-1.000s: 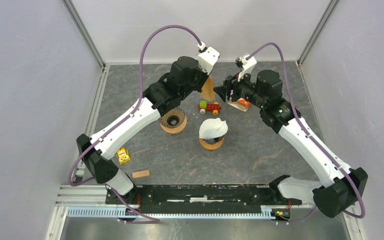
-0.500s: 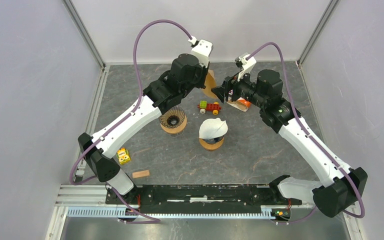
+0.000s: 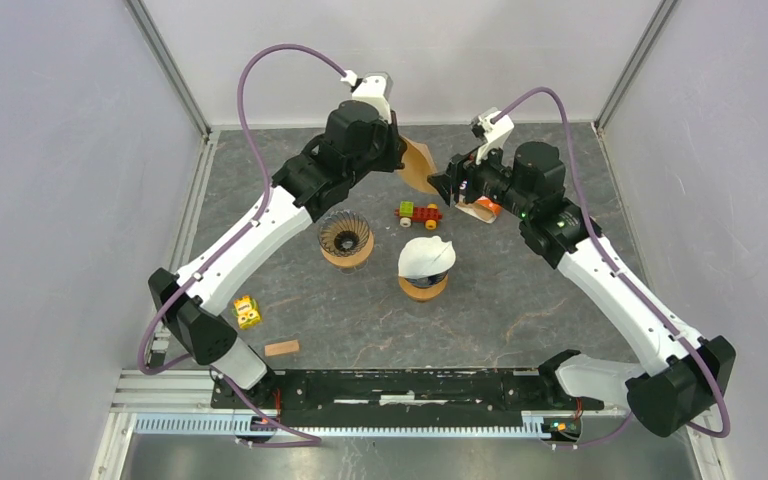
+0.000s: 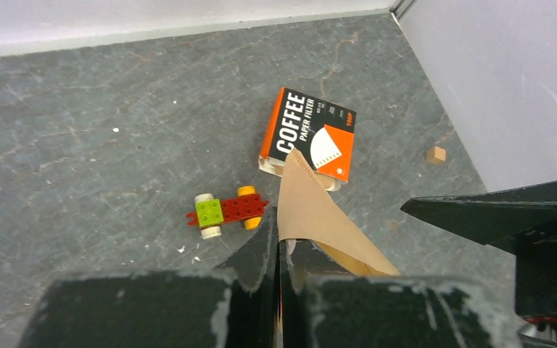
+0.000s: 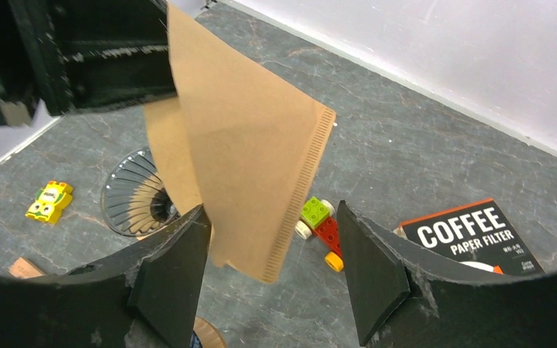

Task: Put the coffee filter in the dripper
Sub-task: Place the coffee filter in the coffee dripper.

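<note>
My left gripper (image 3: pixel 400 160) is shut on a corner of a brown paper coffee filter (image 3: pixel 419 166) and holds it in the air at the back of the table. In the left wrist view the filter (image 4: pixel 318 216) fans out from the closed jaws of the left gripper (image 4: pixel 279 233). My right gripper (image 3: pixel 442 183) is open, and in the right wrist view (image 5: pixel 272 254) the filter's (image 5: pixel 246 152) lower edge hangs between its fingers. An empty ribbed dripper (image 3: pixel 346 238) stands on a wooden ring. A second dripper (image 3: pixel 426 262) holds a white filter.
The orange and black coffee filter box (image 3: pixel 482 209) lies under the right wrist. A toy brick car (image 3: pixel 418 212) sits between the box and the drippers. A yellow toy (image 3: pixel 248 312) and a wooden block (image 3: pixel 281 348) lie front left. A small wooden cube (image 4: pixel 436 154) lies by the right wall.
My left gripper has turned almost on the spot with the brown filter. The right arm has not moved.
</note>
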Available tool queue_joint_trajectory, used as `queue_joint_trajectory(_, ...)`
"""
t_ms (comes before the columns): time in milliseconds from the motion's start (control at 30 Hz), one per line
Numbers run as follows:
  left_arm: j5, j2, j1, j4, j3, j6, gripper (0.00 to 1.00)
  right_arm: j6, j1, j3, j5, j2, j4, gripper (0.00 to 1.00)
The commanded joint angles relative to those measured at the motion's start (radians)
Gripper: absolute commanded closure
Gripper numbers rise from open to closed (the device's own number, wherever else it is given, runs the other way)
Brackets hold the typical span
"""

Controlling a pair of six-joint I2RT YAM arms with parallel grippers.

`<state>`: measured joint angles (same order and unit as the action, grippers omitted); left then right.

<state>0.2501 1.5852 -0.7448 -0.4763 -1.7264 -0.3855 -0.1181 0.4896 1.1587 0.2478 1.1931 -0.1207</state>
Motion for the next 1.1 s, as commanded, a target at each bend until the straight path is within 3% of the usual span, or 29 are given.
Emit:
queue_joint_trajectory(0, -0.103, -0.054, 0.038, 0.034, 0.02, -0.14, 0.98, 0.018, -0.003, -0.019, -0.052, 0.009, 0.035, 0.31)
queue_joint_trajectory(233, -0.219, -0.082, 0.082, 0.075, 0.08, -0.219, 0.98, 0.011, -0.008, -0.005, -0.089, 0.018, 0.035, 0.41)
queue_joint_trajectory(367, -0.289, -0.098, 0.106, 0.113, 0.119, -0.252, 0.98, -0.029, -0.033, -0.01, -0.03, 0.017, 0.049, 0.46)
queue_joint_trajectory(1067, -0.263, -0.074, 0.107, 0.163, 0.129, -0.242, 0.98, -0.335, -0.098, -0.094, 0.186, 0.059, 0.179, 0.48)
